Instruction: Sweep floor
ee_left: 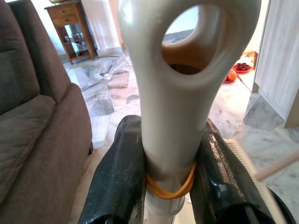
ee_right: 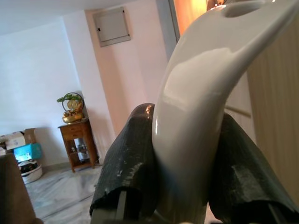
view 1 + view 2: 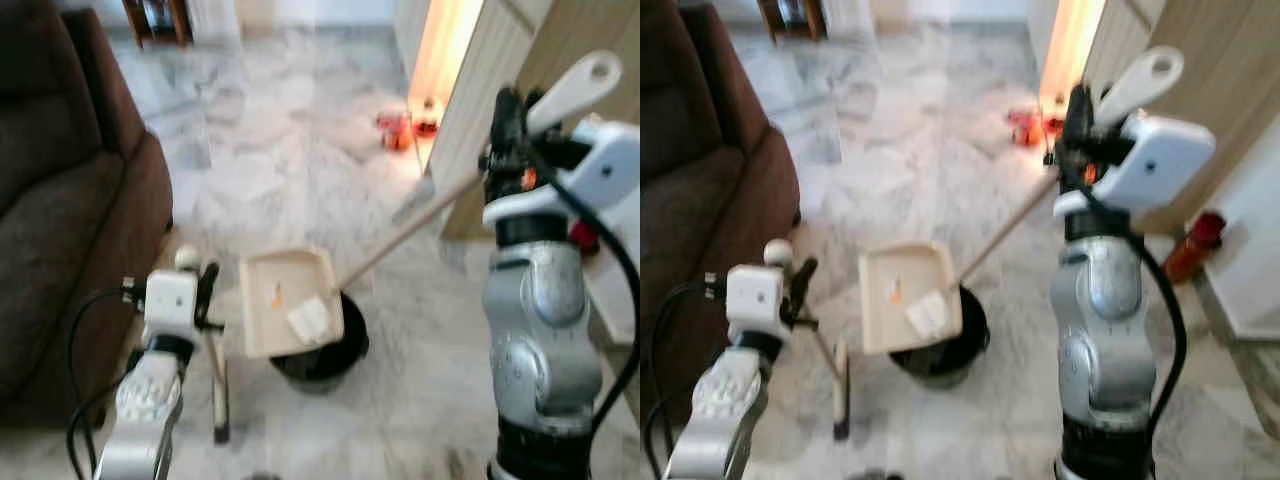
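My right gripper (image 3: 508,135) is raised at the right and shut on the white grip of a long-handled dustpan; its fingers (image 2: 126,163) clamp the grip (image 2: 196,116). The pole (image 3: 410,232) slopes down to the cream dustpan (image 3: 290,300), which hangs tilted over a black bin (image 3: 325,362). A white paper scrap and a small orange bit lie in the pan. My left gripper (image 3: 203,292) is low at the left, shut on the cream handle (image 1: 173,107) of a long broom (image 3: 220,405) whose head rests on the marble floor beside the bin.
A brown sofa (image 3: 70,180) fills the left side, close to my left arm. A pale wooden partition (image 3: 480,90) and a lit doorway stand at the right, with red items (image 3: 395,128) on the floor there. A wooden side table (image 1: 70,23) stands far back.
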{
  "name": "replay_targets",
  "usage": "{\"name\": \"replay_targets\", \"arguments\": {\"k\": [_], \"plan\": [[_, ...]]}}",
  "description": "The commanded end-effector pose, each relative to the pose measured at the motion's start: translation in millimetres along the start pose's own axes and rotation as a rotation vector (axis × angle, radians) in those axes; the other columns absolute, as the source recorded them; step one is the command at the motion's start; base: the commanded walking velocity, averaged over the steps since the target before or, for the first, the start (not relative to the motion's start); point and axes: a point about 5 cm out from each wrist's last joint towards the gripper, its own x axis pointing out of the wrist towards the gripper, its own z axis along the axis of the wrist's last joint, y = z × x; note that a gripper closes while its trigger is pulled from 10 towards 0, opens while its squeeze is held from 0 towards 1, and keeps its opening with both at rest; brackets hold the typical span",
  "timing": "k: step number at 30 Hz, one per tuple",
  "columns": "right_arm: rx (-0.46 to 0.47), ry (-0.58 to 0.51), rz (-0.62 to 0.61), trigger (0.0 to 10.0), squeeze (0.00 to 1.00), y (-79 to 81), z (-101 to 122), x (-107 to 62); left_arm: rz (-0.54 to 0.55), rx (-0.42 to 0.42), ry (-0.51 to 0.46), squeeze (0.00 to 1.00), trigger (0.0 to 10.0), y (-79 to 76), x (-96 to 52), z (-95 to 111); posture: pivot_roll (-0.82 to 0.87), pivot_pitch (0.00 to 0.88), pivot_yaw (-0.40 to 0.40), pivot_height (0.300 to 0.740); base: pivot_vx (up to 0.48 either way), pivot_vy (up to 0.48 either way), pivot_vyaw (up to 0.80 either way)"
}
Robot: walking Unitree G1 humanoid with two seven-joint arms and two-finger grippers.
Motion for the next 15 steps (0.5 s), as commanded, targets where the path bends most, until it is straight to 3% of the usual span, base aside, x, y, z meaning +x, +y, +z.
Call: {"name": "replay_targets", "arguments": {"k": [1,8,12,15], "plan": [[-0.018,-0.090,0.010,10.0,0.00,1.8,15,0.7,0.000,0.018,-0.034,0.00,10.0,0.7,-1.2,6,0.12,0.137,0.000,0.740,0.000,0.000,0.00],[-0.054,-0.114,0.024,10.0,0.00,8.2,16,-0.9,-0.005,0.014,-0.030,0.00,10.0,0.3,-1.9,5,0.12,0.138,0.000,0.740,0.000,0.000,0.00],[-0.088,-0.130,0.081,10.0,0.00,18.4,15,-5.1,-0.006,0.016,-0.028,0.00,10.0,0.5,-2.6,5,0.12,0.139,0.000,0.740,0.000,0.000,0.00],[-0.166,-0.149,0.173,10.0,0.00,30.7,12,-11.5,-0.006,0.016,-0.029,0.00,10.0,0.7,-2.6,4,0.11,0.138,0.000,0.740,0.000,0.000,0.00]]}}
